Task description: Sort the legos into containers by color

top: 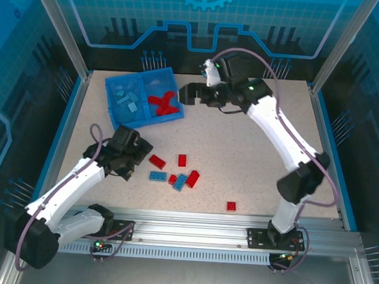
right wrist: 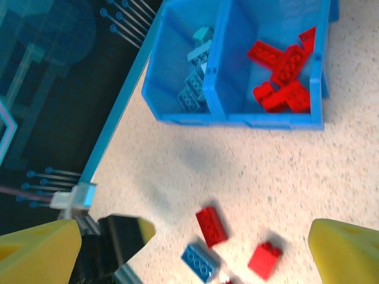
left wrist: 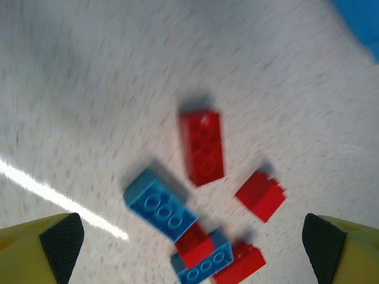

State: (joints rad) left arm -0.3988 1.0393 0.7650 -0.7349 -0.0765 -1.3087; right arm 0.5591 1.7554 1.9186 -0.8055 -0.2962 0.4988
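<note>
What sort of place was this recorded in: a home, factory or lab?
Probably a lab or demo robot cell: aluminium frame posts hold blue printed wall panels around a speckled table, and the left arm and right arm are bolted to a rail.

White arm links (top: 286, 138), black joints (top: 300, 181), mauve cables (top: 246, 51); yellow tool fingers (left wrist: 23, 260), black pads (left wrist: 62, 242); green lights (top: 249, 89)

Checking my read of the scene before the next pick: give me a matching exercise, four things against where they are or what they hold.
1 tray's left compartment
2 tray's right compartment
3 lone red brick
4 left end effector

A open, over the loose bricks
B holds red bricks
C alone by the near edge of the table
D holds light blue bricks

Pairs: 1-D, 2-B, 3-C, 4-A
</note>
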